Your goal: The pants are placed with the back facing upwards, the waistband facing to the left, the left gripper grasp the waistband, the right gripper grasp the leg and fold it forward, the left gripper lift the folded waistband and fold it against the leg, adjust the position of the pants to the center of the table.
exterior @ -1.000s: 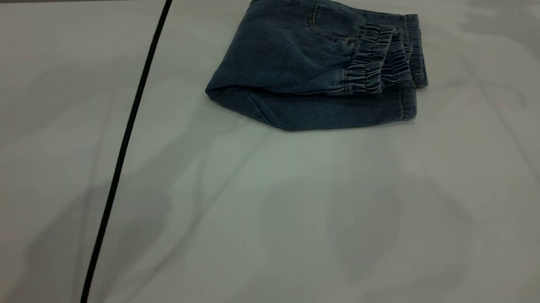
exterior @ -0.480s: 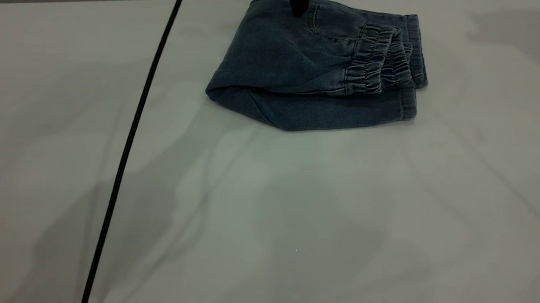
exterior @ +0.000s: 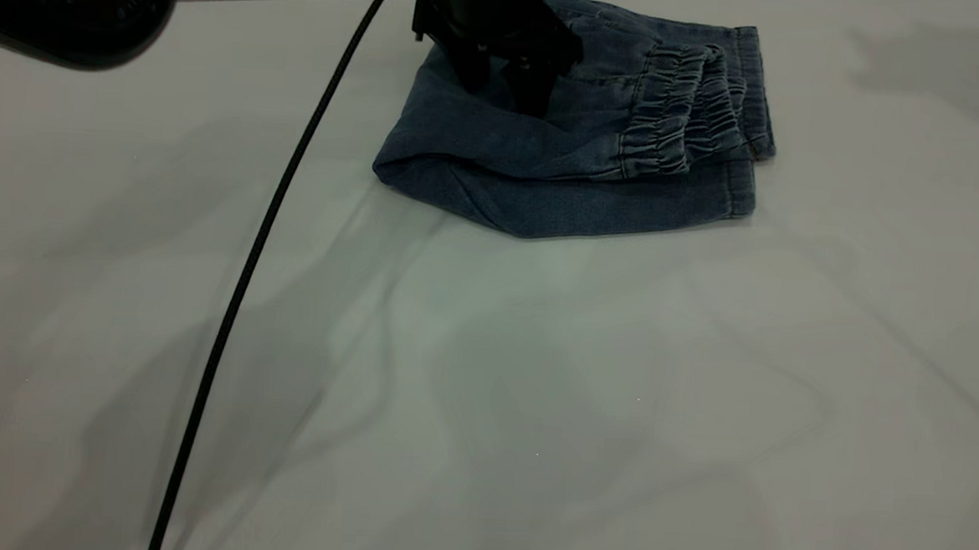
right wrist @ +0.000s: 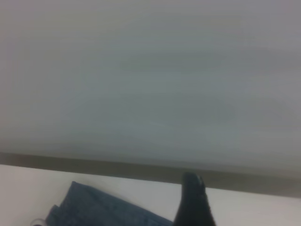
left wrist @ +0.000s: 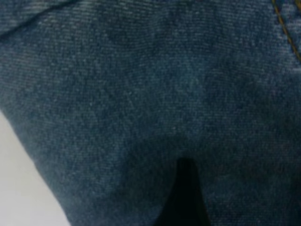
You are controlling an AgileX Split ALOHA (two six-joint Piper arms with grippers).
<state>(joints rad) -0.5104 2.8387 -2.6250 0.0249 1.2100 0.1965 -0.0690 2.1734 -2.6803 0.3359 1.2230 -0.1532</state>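
Note:
The blue denim pants (exterior: 577,200) lie folded on the table (exterior: 483,392), at its far middle. Their gathered waistband (exterior: 674,109) sits on top of the fold, towards the right. My left gripper (exterior: 503,91) stands open over the left part of the upper layer, its fingertips (exterior: 532,97) down on the denim. In the left wrist view denim (left wrist: 141,94) fills the frame, with one black finger (left wrist: 186,197) against it. The right gripper (right wrist: 193,205) is out of the exterior view; its wrist view shows a corner of the pants (right wrist: 94,207) below it and a wall beyond.
A black cable (exterior: 271,213) runs slantwise from the left arm down to the near edge. A black part of the left arm (exterior: 68,1) hangs at the far left. Bare table surface spreads in front of the pants.
The left gripper has come down from the far edge onto the folded pants. The cable has swung to the right. The top layer has wrinkled slightly under the fingertips.

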